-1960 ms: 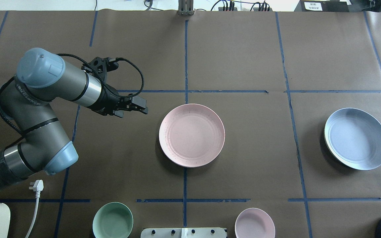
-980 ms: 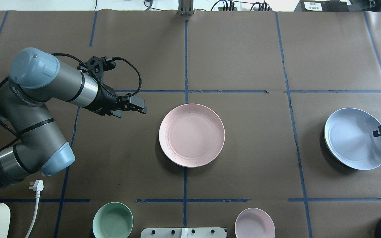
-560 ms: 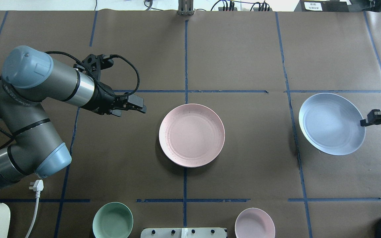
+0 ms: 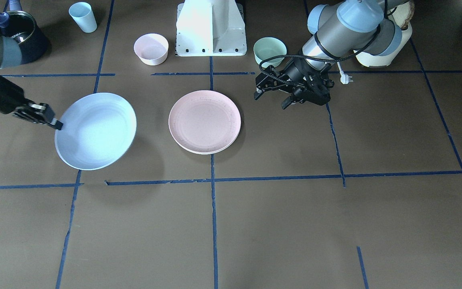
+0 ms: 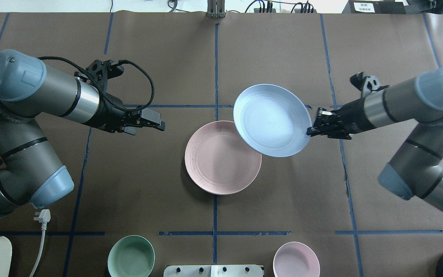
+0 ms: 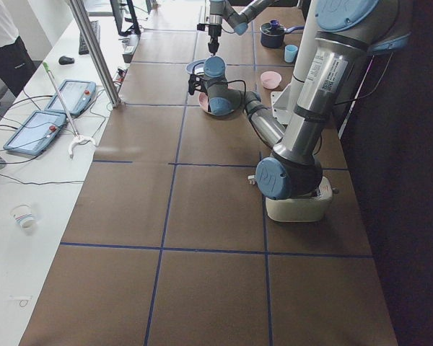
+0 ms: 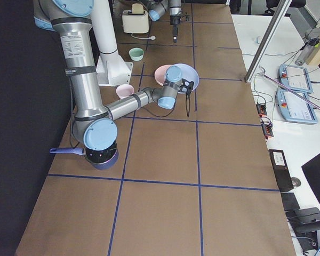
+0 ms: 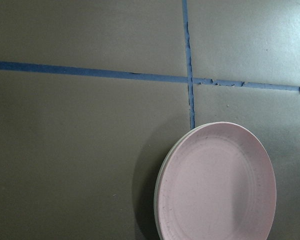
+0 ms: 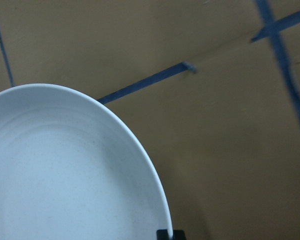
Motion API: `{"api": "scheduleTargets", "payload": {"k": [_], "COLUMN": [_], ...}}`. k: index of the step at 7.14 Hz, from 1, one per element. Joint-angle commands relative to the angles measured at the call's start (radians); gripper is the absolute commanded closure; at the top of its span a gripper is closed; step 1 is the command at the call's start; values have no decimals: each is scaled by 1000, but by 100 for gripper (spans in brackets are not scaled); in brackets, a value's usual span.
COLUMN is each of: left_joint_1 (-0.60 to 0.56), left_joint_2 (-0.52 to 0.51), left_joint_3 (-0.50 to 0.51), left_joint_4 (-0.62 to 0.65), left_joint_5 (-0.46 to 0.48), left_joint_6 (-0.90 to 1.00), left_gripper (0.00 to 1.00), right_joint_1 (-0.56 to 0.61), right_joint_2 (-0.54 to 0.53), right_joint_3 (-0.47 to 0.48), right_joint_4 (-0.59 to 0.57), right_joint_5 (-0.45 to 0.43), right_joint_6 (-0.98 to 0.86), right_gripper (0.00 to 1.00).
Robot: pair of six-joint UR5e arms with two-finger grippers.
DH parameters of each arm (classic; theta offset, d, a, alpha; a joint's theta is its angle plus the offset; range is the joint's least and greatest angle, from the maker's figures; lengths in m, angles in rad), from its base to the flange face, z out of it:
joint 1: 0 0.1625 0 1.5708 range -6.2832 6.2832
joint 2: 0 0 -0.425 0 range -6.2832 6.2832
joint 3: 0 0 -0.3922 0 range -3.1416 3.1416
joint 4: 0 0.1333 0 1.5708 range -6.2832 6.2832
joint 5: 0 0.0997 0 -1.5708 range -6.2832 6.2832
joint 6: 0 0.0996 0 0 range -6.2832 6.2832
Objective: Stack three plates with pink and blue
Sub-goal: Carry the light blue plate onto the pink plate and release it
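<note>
The pale pink plate [image 5: 222, 157] lies flat at the table's middle. A paler rim, seemingly the cream plate [image 8: 159, 200], shows under its left edge in the left wrist view. My right gripper [image 5: 309, 130] is shut on the right rim of the light blue plate [image 5: 271, 120] and holds it tilted above the table. In the overhead view the blue plate overlaps the pink plate's far right edge. In the front view the blue plate [image 4: 94, 130] hangs beside the pink plate [image 4: 205, 121]. My left gripper [image 5: 150, 125] is open and empty, left of the pink plate.
A mint-green bowl [image 5: 131, 257] and a small pink bowl [image 5: 296, 259] stand near the robot base [image 4: 211, 28]. A light blue cup [image 4: 83, 17] and a dark pot [image 4: 18, 32] stand on my right. A white plug [image 5: 42, 216] lies on my left.
My right arm lifted the blue plate from the table's far right and carried it left to the pink plate. My left arm drew back a little to the left.
</note>
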Motion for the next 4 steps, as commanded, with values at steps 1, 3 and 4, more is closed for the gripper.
{"api": "scheduleTargets", "payload": {"k": [1,3,4], "left_joint_1": [-15,-18,-18], "left_joint_2": [12,12,10], "left_joint_3": [-15,-13,-10], "left_joint_4": [-1,1,1], "left_joint_5": [-4,-2,-2], "left_joint_6": [0,0,2], "left_gripper": [0,0,0], "right_joint_1": [-138,-213,-218], "right_joint_2": [99,101,99], "right_joint_3": [2,3,6], "right_joint_4": [-90,-95,-95], "right_joint_5": [-135,-225,-226], "right_joint_6": [85,85,83], "right_gripper": [99,98,93]}}
